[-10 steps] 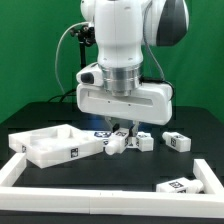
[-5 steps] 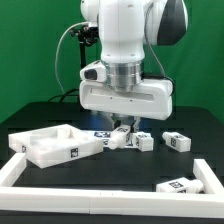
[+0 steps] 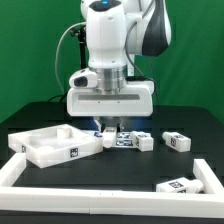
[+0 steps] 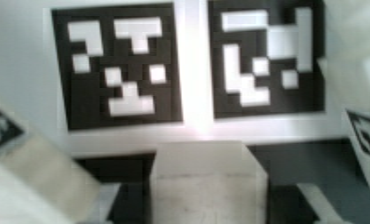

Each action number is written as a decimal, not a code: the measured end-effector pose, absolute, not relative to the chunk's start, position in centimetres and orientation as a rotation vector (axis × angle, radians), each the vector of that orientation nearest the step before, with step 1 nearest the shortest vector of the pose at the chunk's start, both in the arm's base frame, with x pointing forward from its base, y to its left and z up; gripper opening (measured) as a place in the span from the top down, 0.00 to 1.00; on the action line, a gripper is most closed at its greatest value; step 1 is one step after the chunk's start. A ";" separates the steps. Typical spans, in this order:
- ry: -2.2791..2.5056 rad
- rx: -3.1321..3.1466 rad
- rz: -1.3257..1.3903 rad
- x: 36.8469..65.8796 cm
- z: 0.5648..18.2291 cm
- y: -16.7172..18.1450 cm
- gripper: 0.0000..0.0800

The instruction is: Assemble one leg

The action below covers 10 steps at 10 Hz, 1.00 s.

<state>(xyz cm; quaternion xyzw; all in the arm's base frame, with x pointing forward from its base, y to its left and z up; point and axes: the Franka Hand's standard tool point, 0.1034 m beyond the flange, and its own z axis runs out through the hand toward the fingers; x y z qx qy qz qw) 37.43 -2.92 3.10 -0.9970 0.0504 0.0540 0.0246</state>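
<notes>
My gripper [image 3: 110,131] hangs low over the table's middle, just right of the white square tabletop part [image 3: 48,148]. A short white leg [image 3: 133,141] with marker tags lies on the table right below and beside the fingers. In the wrist view a white leg block [image 4: 208,185] sits between my fingers, and the gripper [image 4: 208,205] is closed on it. Beyond it, the wrist view shows two large black-and-white tags on the marker board [image 4: 191,125]. The picture is blurred.
Another white leg [image 3: 177,141] lies toward the exterior view's right. A further leg [image 3: 180,185] lies near the front right. A white border rail [image 3: 90,199] runs along the front and left sides.
The arm has shifted toward the exterior view's left and turned about its wrist. The gripper now stands closer to the tabletop part. The held leg has moved with the gripper; the other parts have not moved.
</notes>
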 end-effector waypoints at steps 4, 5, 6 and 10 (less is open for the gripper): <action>0.061 -3.107 0.117 37.4 1.7 -2.1 0.64; 0.056 -3.107 0.114 37.5 1.7 -2.0 0.64; 0.056 -3.107 0.114 37.5 1.7 -2.0 0.64; 0.097 -3.078 0.195 37.7 2.8 -1.0 0.32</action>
